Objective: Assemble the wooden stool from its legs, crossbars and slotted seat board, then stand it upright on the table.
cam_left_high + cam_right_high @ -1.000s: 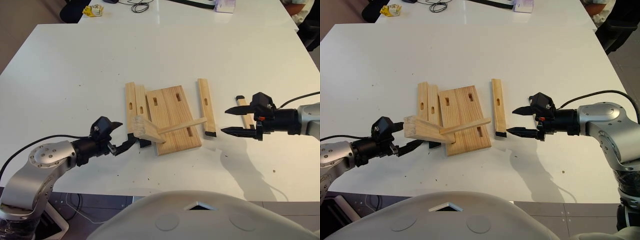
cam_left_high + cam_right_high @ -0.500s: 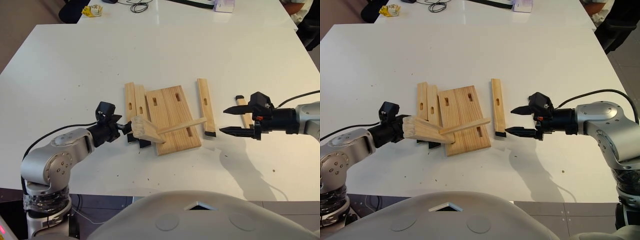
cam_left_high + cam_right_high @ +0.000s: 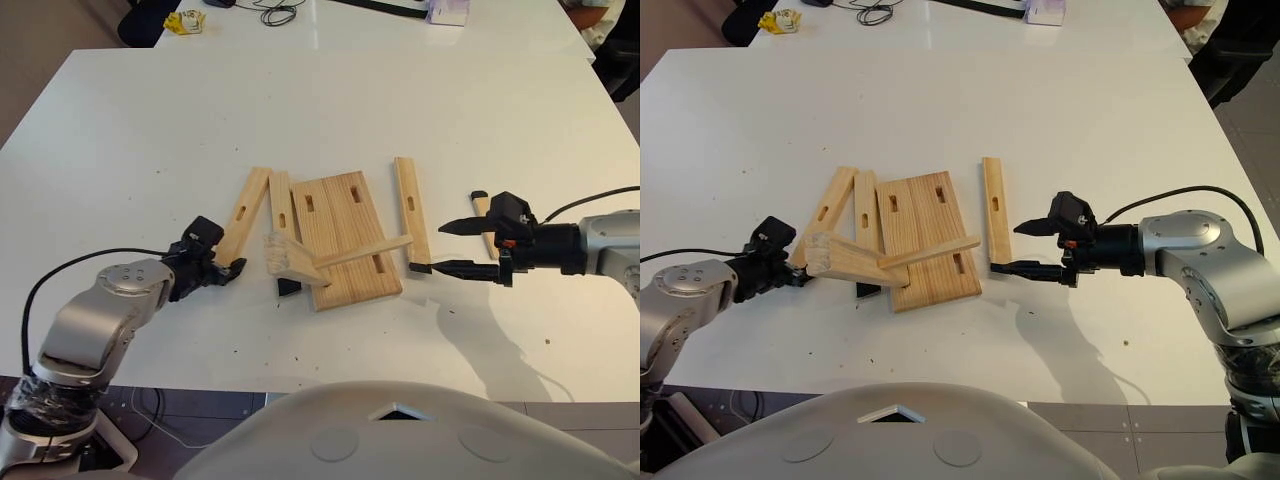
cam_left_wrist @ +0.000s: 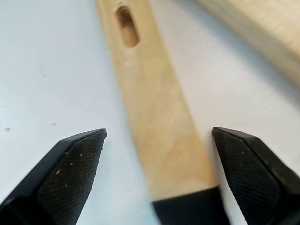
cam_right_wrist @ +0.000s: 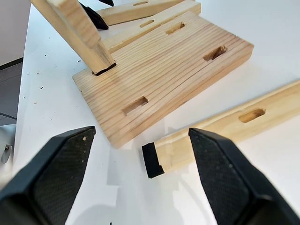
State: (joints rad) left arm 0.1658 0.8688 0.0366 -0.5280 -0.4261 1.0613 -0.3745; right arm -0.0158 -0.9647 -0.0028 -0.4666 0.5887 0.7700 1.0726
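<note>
Left gripper (image 4: 158,133): released, fingers flanking the black-capped end of the slanted leg (image 4: 150,117).
Right gripper (image 5: 140,133): released, hovering near the black foot of the lone leg (image 5: 225,124).
Seat board (image 5: 159,70): flat on the table (image 3: 150,130), between both legs.

Slotted seat board (image 3: 925,215) lies flat mid table (image 3: 1090,120), w/ a joined leg (image 3: 845,262) & crossbar (image 3: 940,250) on it. The right gripper (image 3: 1006,249), fingers apart, is at black foot of loose leg (image 3: 993,205); left gripper (image 3: 790,270) at foot of tilted leg (image 3: 828,208)
</note>
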